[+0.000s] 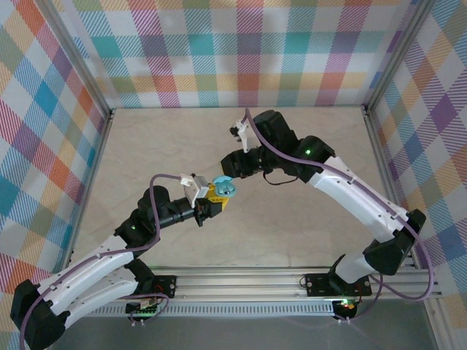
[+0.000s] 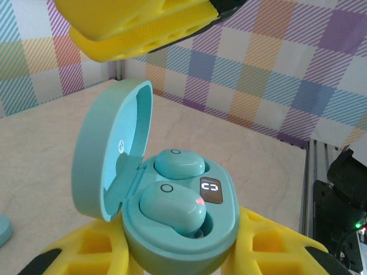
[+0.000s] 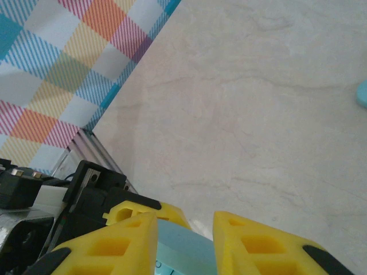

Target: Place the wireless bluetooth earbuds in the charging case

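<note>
My left gripper is shut on the base of the light-blue charging case, held up off the table with its lid swung open. Two wireless bluetooth earbuds lie in it. The far earbud sits down in its socket. The near earbud shows a red light and rests tilted, partly raised. In the top view the case is at the table's middle. My right gripper hovers just above it, jaws apart with nothing between them; its yellow fingers hang over the lid.
A second pale blue round thing lies on the beige table, also at the edge of the right wrist view. Checked walls enclose three sides. An aluminium rail runs along the near edge by the arm bases.
</note>
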Available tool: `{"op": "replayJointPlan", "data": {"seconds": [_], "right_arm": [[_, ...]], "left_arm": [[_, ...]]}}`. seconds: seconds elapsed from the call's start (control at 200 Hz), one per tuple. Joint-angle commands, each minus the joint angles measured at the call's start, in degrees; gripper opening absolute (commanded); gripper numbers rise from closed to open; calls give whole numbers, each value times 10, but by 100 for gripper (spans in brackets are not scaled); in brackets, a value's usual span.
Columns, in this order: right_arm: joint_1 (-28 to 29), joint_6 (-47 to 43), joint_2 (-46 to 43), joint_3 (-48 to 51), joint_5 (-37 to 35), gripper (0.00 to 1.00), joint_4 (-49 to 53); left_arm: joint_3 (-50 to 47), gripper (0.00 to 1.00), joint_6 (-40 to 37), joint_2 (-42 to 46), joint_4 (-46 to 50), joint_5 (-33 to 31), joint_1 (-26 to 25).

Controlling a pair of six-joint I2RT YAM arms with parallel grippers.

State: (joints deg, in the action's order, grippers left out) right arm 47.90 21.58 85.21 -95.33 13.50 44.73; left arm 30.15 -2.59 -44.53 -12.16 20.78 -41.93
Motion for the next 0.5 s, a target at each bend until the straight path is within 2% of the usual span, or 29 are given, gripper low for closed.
{"op": "replayJointPlan", "data": {"seconds": [0.0,0.205,0.395,0.495], "right_arm": [[-3,4,-4,15,49,32,-6],[-2,40,-6,66,115,31,-33],[-3,47,-37,95,90,31,-42],[-5,54,-53,102,71,37,-47]], "left_arm": [[17,0,-14,13,5,3,-6],[11,0,-28,40,13,-35,-6],[7,0,-32,58,24,-51,-6],[5,0,-31,64,27,-53,-5]]}}
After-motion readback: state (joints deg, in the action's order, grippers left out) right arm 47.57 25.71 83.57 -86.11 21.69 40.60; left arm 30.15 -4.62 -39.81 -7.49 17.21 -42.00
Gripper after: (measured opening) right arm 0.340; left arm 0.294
